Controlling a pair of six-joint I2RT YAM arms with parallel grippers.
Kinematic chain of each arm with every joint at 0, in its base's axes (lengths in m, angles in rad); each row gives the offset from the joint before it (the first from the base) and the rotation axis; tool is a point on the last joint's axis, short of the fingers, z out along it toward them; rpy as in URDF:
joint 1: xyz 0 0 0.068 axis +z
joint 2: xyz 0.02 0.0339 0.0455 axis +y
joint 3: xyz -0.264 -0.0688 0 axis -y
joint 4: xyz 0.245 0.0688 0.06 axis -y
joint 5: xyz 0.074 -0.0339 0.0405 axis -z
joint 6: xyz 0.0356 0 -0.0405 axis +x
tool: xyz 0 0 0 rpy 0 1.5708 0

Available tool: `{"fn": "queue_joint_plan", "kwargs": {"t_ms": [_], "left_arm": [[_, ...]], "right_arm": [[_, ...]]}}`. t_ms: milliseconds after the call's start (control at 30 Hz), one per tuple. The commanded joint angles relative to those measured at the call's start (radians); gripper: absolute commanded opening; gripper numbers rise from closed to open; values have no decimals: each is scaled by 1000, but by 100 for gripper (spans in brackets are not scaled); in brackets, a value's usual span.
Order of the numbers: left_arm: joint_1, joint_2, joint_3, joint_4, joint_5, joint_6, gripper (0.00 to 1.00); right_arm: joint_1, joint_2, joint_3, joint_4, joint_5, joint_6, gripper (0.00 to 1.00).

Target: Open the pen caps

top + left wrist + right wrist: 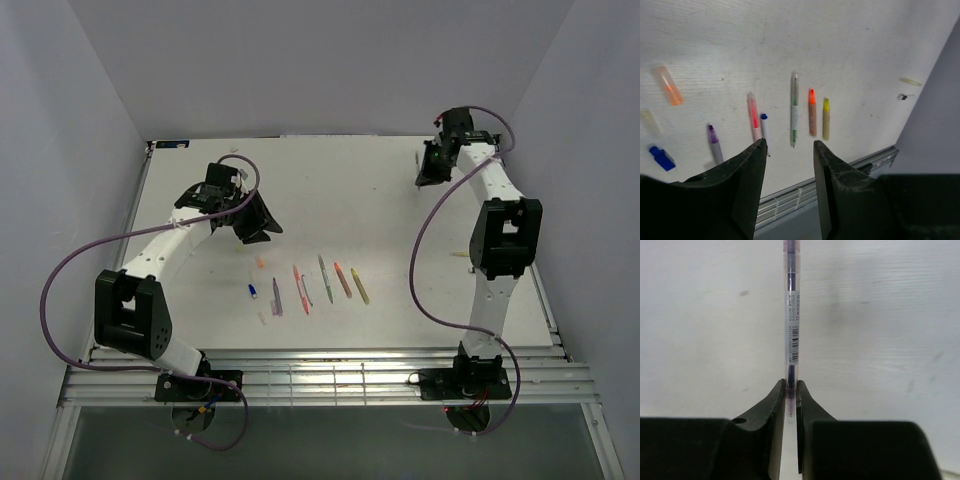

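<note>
While hanging above the white table point(380, 190), left gripper point(789, 146) partly open, black jaws somewhat apart. Seen past them in the left wrist view, lying flat and far shorter than any pen: blue cap point(661, 158), opaque and stubby, farthest left; clear cap point(650, 121) just beside it, pale enough to nearly match the table; orange cap point(669, 86), translucent tube with a rounded end, a little farther off. Next, a row laid side by side: purple-tipped pen point(715, 142), pink pen point(754, 116) with a blue-tipped pen point(765, 127) close against it, long green pen point(794, 109), then orange pen point(812, 112) and yellow pen point(826, 118) with bright bare tips. Right of the row and well apart, pale yellow cap point(910, 81), small and translucent. Toward the table's far right corner, right gripper point(790, 386) pinched narrow on a clear-barrelled purple pen point(792, 315), dark ink core and barcode label showing, barrel straight out from the fingertips; whether capped at its far end, cannot tell.
</note>
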State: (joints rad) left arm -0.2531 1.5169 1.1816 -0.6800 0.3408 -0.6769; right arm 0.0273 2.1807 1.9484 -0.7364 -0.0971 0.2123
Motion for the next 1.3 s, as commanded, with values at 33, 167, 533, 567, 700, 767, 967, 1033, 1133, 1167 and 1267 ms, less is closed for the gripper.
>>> {"fn": "queue_joint_plan", "kwargs": {"t_ms": [33, 167, 533, 567, 700, 767, 967, 1033, 1133, 1167, 1267], "left_arm": [[-5, 6, 59, 40, 191, -124, 53], [-5, 2, 70, 88, 248, -191, 55], [-67, -76, 3, 111, 210, -283, 58], [-75, -81, -8, 109, 208, -292, 57], [-115, -73, -36, 111, 204, -312, 58], [-138, -66, -37, 109, 187, -323, 58], [-163, -34, -11, 97, 170, -329, 58], [-166, -35, -11, 92, 152, -329, 58], [-166, -35, -16, 74, 136, -325, 58], [-166, -35, -16, 70, 133, -320, 58], [-166, -37, -23, 62, 130, -319, 58]], "right_arm": [[183, -212, -107, -67, -189, 45, 8], [357, -364, -277, -83, -292, 29, 8], [649, -648, -675, 104, -424, 142, 8], [652, -647, -677, 104, -428, 142, 8], [665, -648, -674, 120, -438, 151, 8], [671, -647, -668, 129, -441, 159, 8], [688, -642, -632, 127, -444, 165, 8], [691, -647, -625, 126, -444, 168, 8], [692, -657, -623, 124, -432, 171, 8], [695, -660, -625, 126, -429, 173, 8], [694, -671, -626, 129, -426, 179, 8]]}}
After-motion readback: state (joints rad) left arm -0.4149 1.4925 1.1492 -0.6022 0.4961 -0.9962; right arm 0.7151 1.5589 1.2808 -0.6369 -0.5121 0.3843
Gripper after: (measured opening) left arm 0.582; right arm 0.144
